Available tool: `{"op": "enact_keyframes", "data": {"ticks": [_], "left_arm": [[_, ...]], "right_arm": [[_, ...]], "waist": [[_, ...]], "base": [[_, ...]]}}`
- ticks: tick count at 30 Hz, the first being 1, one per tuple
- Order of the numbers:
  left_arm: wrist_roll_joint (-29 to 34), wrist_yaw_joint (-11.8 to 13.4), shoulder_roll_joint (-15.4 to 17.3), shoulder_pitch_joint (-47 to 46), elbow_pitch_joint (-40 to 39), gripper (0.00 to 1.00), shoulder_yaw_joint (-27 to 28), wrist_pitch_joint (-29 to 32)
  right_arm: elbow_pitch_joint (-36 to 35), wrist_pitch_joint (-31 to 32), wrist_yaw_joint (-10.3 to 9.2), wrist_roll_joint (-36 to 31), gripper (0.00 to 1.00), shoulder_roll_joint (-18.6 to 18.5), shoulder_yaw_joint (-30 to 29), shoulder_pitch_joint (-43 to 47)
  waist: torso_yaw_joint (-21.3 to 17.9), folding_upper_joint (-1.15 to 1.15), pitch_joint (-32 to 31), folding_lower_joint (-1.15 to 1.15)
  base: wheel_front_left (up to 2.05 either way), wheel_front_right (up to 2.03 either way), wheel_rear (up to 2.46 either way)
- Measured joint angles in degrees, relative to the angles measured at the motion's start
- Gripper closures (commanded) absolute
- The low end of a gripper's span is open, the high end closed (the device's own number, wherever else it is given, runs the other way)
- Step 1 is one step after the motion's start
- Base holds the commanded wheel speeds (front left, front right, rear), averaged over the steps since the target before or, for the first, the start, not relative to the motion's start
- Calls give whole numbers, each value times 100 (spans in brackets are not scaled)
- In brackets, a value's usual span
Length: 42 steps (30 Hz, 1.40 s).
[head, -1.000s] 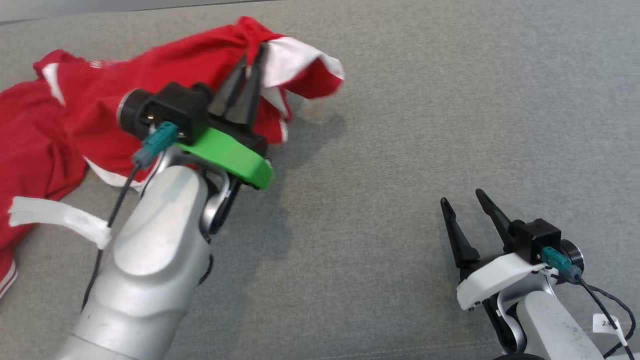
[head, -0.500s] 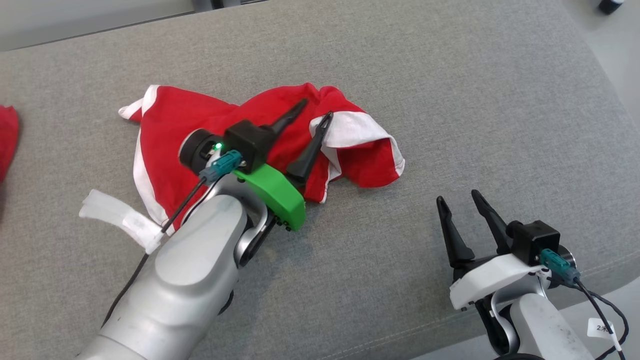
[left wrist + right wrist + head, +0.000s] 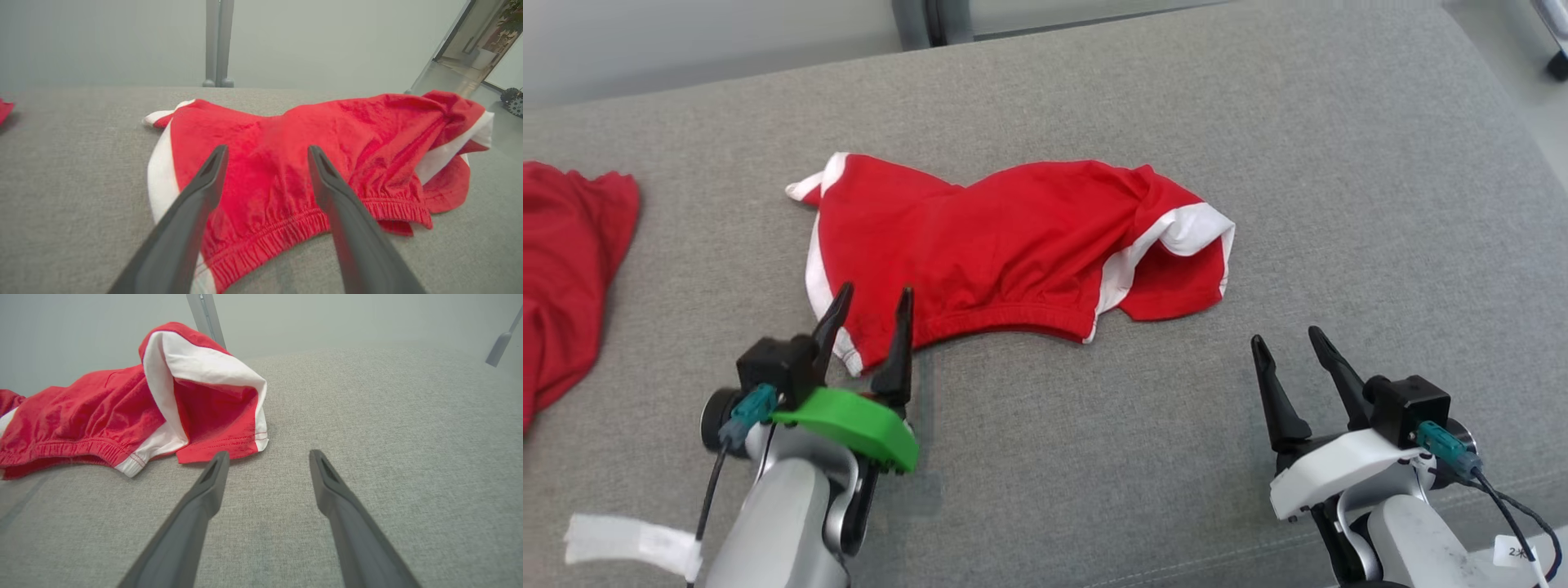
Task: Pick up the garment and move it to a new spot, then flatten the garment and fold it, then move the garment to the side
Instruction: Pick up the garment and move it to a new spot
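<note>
Starting nearest us, both arms sit low and hold nothing: our left gripper (image 3: 872, 296) at 7 o'clock and our right gripper (image 3: 1284, 335) at 5 o'clock, each with its 2 fingers (image 3: 196, 204) spread apart. Beyond them the red garment (image 3: 1013, 237) lies on the grey cushion (image 3: 1094, 457) toward 12 o'clock, rumpled, its right end folded over. We judge the move to a new spot done; flattening, folding and setting aside remain. The left tips overlap its near-left corner, while the right tips stand well apart from it.
</note>
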Motion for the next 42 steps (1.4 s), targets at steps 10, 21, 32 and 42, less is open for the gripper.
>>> {"op": "enact_keyframes", "data": {"ticks": [10,21,32,42], "left_arm": [[477,-79,-241,783,223,0,869,0],[264,-149,-305,764,664,0,921,0],[266,-116,-307,645,904,9,1124,0],[270,-120,-308,524,1244,100,1218,0]], "right_arm": [[38,0,0,52,0,-86,141,117],[88,0,0,59,0,-144,162,194],[71,0,0,60,0,-149,121,181],[60,0,0,58,0,-104,103,162]], "waist": [[232,0,-431,0],[-57,0,-388,0],[-212,0,-297,0],[-268,0,-262,0]], "base": [[0,0,0],[0,0,0],[0,0,0],[0,0,0]]}}
